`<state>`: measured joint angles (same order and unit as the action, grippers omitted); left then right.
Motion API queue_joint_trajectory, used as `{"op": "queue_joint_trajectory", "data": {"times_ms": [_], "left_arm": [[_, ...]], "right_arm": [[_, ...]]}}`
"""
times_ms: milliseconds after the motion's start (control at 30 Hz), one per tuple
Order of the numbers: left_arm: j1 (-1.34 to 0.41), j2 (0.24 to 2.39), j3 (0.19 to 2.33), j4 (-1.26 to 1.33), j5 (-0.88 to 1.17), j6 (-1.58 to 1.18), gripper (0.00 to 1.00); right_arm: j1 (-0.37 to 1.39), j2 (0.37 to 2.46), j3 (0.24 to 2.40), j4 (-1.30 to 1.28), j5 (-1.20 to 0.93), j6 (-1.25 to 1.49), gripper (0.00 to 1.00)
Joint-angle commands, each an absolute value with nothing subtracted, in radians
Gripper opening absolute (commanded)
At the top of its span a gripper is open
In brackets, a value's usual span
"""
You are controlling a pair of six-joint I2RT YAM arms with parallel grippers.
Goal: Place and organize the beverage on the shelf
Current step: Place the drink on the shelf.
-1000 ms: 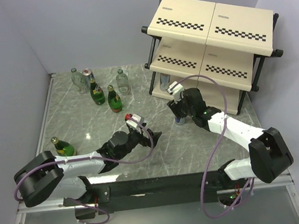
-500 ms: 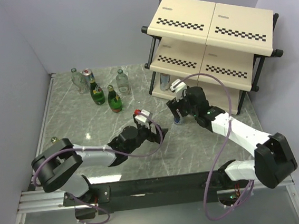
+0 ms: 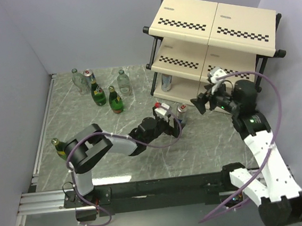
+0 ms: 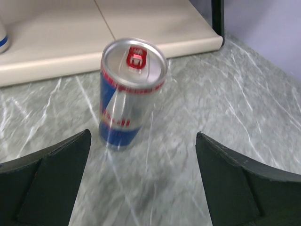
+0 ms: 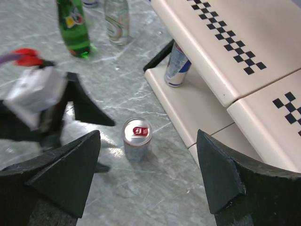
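Near the left edge of the table (image 3: 217,138), one green bottle (image 3: 62,147) stands alone. At mid-table my left gripper (image 4: 142,136) gapes fully open and holds nothing. A silver-and-blue can (image 4: 129,89) stands upright just ahead of its fingers, on the marble close before the bottom board of the shelf (image 3: 212,21). My right gripper (image 5: 148,135) hangs above and to the right of that can, spread wide and empty. The three-tier shelf fills the far right corner, a second can (image 3: 166,82) upright on its lowest board. Toward the far left corner stand two green bottles (image 3: 98,95), two clear bottles (image 3: 123,81) and a third can (image 3: 88,75).
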<state>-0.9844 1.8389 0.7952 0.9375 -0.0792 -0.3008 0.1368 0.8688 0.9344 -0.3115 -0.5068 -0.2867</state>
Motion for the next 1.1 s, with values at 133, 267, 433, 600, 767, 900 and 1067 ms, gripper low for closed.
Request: {"op": "queue_joint_trajectory", "data": {"times_ms": [133,267,433,600,767,900,1067], "left_arm": [[-0.985,1.943,0.971,0.913,-0.14,-0.291,0.97],[-0.983,2.003,1.015,0.911,-0.143,-0.302,0.92],[-0.983,2.045,1.008,0.98,-0.166,-0.333,0.9],[-0.985,2.086,1.04,1.009,-0.17,-0.341,0.87],[-0.983,2.118,1.08,0.996,-0.193,-0.333,0.86],[-0.983,2.128,1.094,0.986,-0.207,-0.331,0.85],[-0.983,2.134,1.121,0.956,-0.206,-0.328,0.79]], "right_arm": [[-0.05,0.785,0.968,-0.428,-0.84,-0.288,0.89],[-0.087,0.77,0.968,-0.445,-0.899,-0.285,0.89],[-0.127,0.759,0.974,-0.459,-0.946,-0.287,0.89],[-0.143,0.756,0.971,-0.46,-0.963,-0.287,0.89],[-0.172,0.752,0.965,-0.465,-0.995,-0.291,0.89],[-0.192,0.755,0.968,-0.474,-1.017,-0.296,0.89],[-0.212,0.765,0.971,-0.491,-1.043,-0.302,0.89]]}}
